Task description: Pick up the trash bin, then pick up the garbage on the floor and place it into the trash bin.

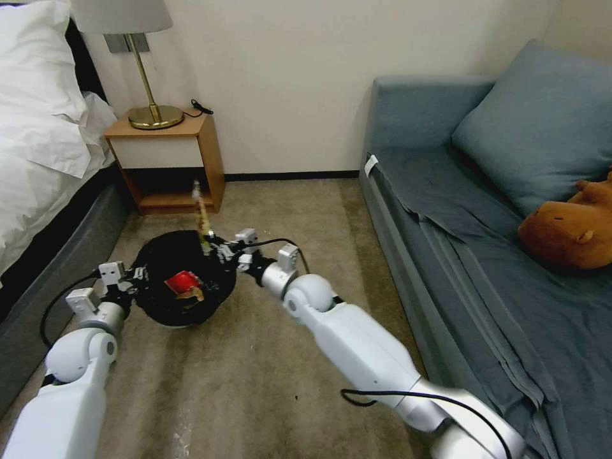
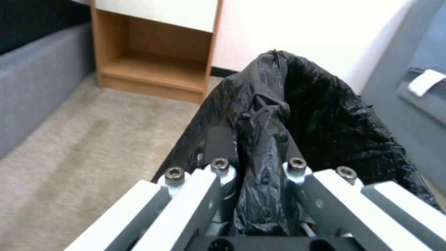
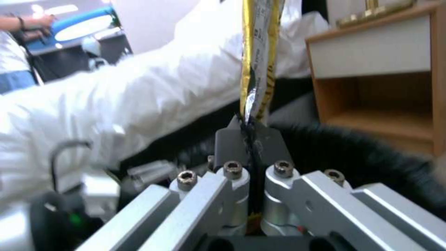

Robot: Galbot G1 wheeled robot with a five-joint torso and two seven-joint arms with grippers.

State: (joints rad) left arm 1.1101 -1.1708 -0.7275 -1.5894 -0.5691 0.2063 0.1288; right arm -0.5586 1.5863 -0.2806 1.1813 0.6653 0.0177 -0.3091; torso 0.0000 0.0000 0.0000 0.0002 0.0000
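The right end effector [image 1: 213,245] is clamped on the flat dark-and-gold snack wrapper [image 1: 200,213], its jaws closed on the wrapper's lower edge so the wrapper stands upright above the far rim of the trash bin [image 1: 182,280], at about the bin's one o'clock in the head view. In the right wrist view the same wrapper [image 3: 258,62] rises straight from between the closed pads [image 3: 232,143], with the black bin rim [image 3: 353,153] just beyond. The left end effector [image 1: 131,280] is clamped on the bin's near-left rim, at about nine o'clock; the left wrist view shows a fold of the crinkly black bag [image 2: 262,150] pinched between its jaws and the bag mouth gaping beyond. The bin appears held just above the carpet [image 1: 255,370], its white base showing beneath. Inside lies a crumpled red-and-white wrapper [image 1: 183,282], with something tan beside it. The step in hand looks to be dropping the snack wrapper in. The next move calls for bringing it over the open mouth, toward the bin's centre, then parting the jaws. The wrapper carries fine print, too blurred to read; no brand can be made out.
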